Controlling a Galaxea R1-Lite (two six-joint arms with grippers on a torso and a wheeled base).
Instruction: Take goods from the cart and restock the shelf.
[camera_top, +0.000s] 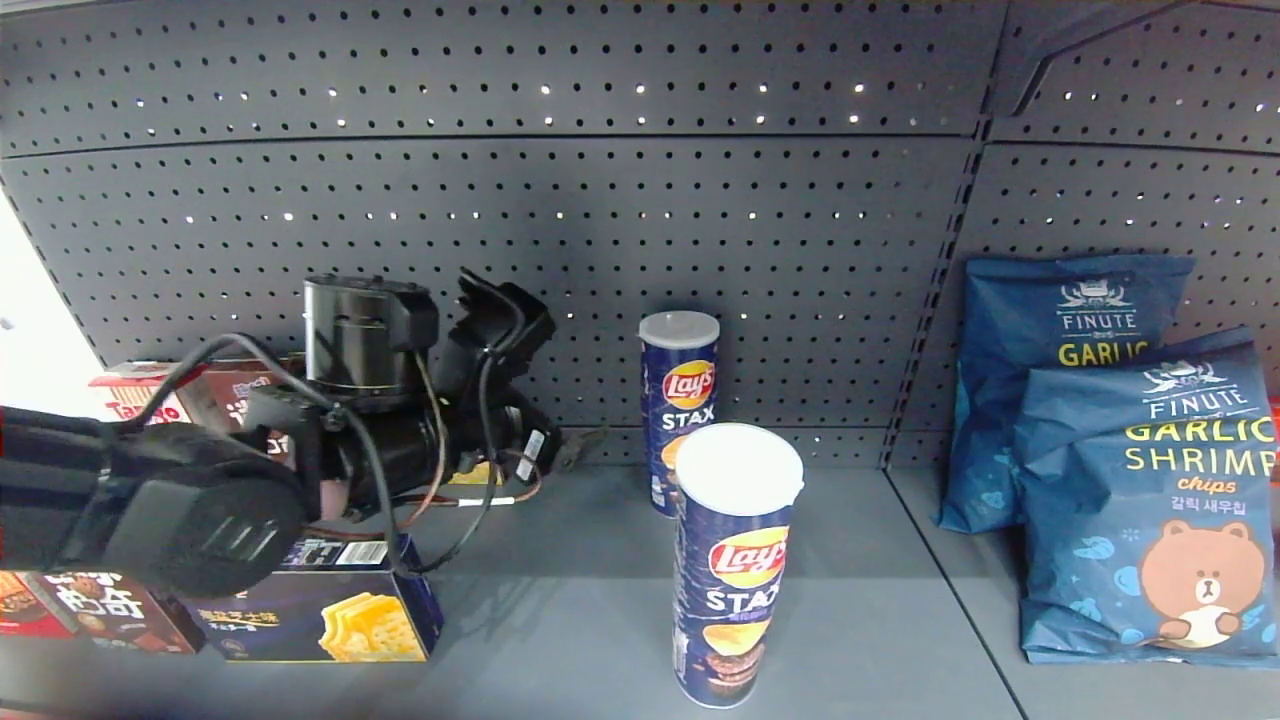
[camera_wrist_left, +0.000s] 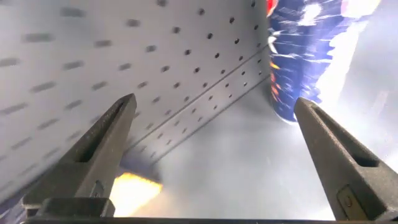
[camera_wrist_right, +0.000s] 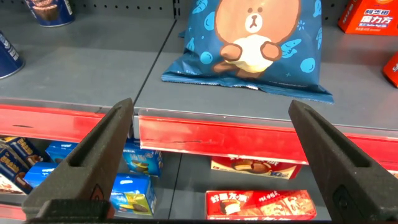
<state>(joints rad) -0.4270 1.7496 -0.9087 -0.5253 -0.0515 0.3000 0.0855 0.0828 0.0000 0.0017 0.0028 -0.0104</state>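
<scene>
Restock partly done; both claws empty.
A tall blue cardboard crisp can, white-lidded, stands on the grey metal shelf, with its twin rear can behind. The left gripper gapes wide near the rear can; the right gripper gapes likewise. The right wrist view adds the red edge strip and the boxes below. Further fetching probably remains.

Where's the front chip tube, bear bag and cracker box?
Nearer blue chip tube with white lid (camera_top: 748, 557): head view, on its label.
Blue crinkly bag with brown bear (camera_top: 1200, 578): head view, on the bear.
Dark blue cardboard cracker box (camera_top: 372, 625): head view, on the cracker picture.
</scene>
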